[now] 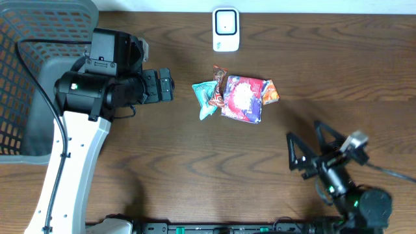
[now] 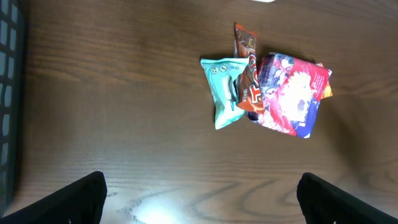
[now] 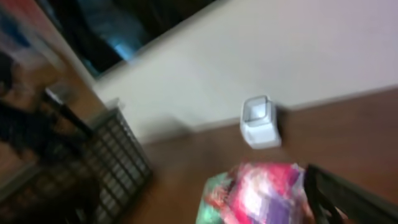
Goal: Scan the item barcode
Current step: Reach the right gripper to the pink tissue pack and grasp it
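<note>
Bare table (image 1: 195, 162) lies open on every side of the packets (image 1: 242, 99), which press together with no gap between them. A clear strip of wood separates them from the scanner (image 1: 226, 29). The mesh basket (image 1: 13, 97) blocks the left edge.

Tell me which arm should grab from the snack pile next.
Right, likely: the right fingers are open and on the move, with the snack pile ahead; the left fingers, also open, hold still.

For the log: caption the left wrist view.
Open left tool facing teal packet, orange packet and red-purple bag, bunched on table.
</note>
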